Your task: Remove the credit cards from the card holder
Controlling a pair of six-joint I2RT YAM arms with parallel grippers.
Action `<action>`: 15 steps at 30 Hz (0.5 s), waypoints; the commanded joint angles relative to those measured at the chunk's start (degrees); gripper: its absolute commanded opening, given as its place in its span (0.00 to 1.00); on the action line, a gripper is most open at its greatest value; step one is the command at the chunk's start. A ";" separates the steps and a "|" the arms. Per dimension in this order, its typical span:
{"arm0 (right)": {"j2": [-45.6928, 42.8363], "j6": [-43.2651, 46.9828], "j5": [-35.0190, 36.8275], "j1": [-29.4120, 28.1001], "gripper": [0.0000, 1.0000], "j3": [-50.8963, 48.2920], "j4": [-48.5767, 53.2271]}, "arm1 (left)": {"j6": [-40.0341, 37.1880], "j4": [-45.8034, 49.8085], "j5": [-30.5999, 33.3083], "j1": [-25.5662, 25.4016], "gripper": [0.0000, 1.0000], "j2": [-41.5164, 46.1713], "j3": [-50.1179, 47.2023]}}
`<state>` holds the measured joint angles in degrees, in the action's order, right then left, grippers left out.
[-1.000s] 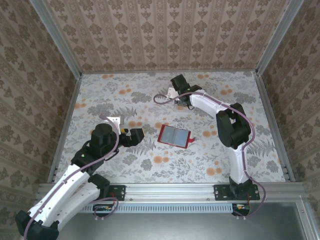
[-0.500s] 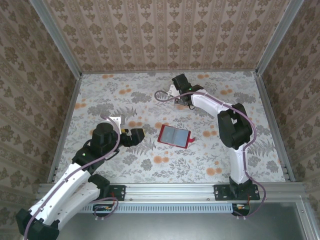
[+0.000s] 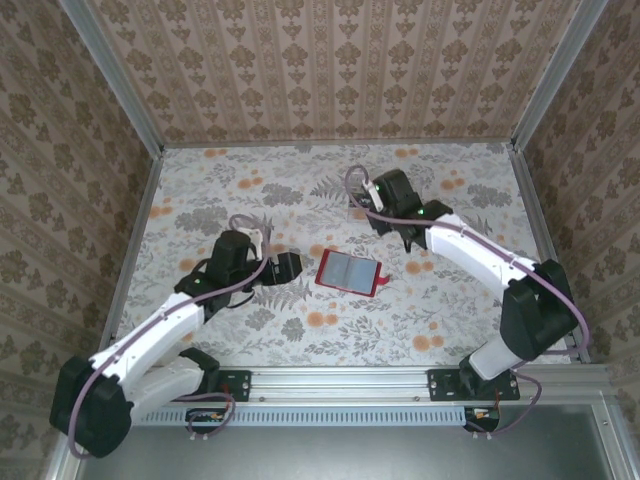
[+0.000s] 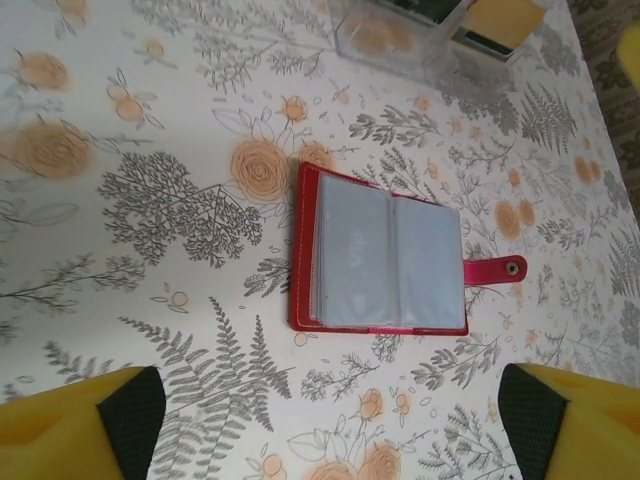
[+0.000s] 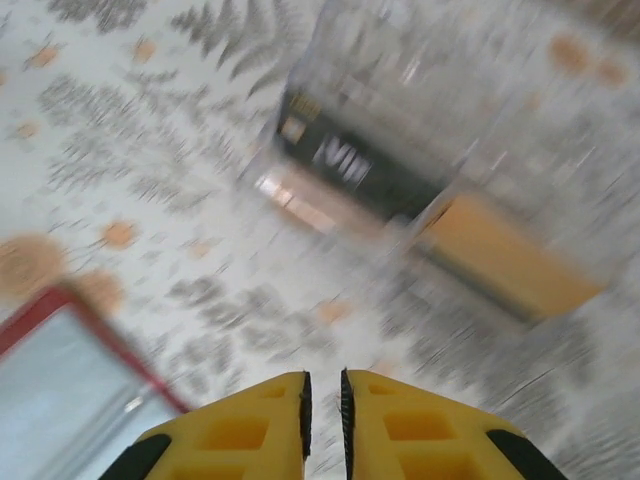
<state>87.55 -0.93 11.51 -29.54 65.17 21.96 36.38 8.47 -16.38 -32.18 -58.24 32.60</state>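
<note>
Just left of the card holder (image 3: pixel 349 271), on the side away from its closing tab (image 4: pixel 497 270), the left gripper (image 4: pixel 322 425) hangs over the table (image 3: pixel 230 190). Its yellow fingers (image 4: pixel 70 425) are spread wide, holding and touching nothing. The holder lies flat and unfolded, with its grey-blue pockets (image 4: pixel 385 260) facing up. Its longer line runs from the left gripper's side across to the tab. In the left wrist view it sits ahead of the fingers, roughly centred between them and clear of both.

On the far right side of the holder, the right gripper (image 5: pixel 323 400) has its fingers closed to a thin slit with nothing in them. Its blurred wrist view catches a red corner of the holder at lower left. A clear box (image 5: pixel 440 150) with cards inside stands beyond the holder.

The left arm looks nearer and readier, so the reach would likely go rightward to the pockets. Whether those pockets hold cards cannot be told.
</note>
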 commanded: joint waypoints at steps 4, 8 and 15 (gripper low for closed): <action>-3.17 -28.09 -9.07 -3.94 0.10 -14.13 -3.06 | 2.93 -10.06 -6.19 0.02 0.77 -10.52 2.36; -1.90 -32.83 -9.96 -7.98 0.08 -18.47 -5.35 | 3.59 -13.07 -7.99 -0.90 0.73 -18.13 4.43; 1.59 -34.10 -6.84 -9.39 0.08 -19.22 -6.24 | 3.35 -14.38 -8.71 -3.66 0.66 -27.56 8.90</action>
<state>87.09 -32.01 3.81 -38.94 46.04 17.08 39.46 -3.57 -23.44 -34.94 -84.01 38.89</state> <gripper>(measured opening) 0.081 0.662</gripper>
